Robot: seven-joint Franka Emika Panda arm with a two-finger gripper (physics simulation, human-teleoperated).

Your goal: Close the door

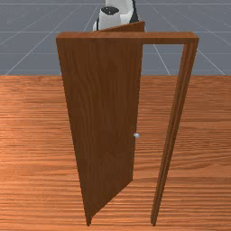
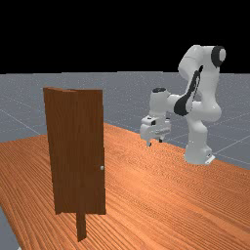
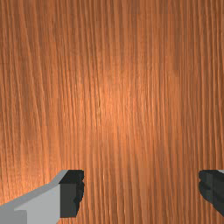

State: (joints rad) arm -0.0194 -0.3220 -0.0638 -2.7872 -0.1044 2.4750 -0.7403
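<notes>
- One door, open: it stands upright on the tabletop, swung out of its frame toward the arm. Task reads as unfinished.
- Front view: the door meets the frame on the front view's left, so likely hinged there. The free edge, with the knob, is set back toward the arm, leaving a clear gap to the frame on the front view's right. That gap is what's left to close.
- Far view: the gripper is above the tabletop, well apart from the door, on its knob side. No contact, so none of the pushing is under way.
- Wrist view: fingers released, spread wide, nothing held; bare wood below them. No grasp should be needed for a push.
- Remaining, as judged: get to the door's arm-side face, make contact near the free edge, push until it seats in the frame. Pushing close to the hinge side would cost leverage; catching the edge wrong could swing it wider. Approach and full swing both outstanding.
</notes>
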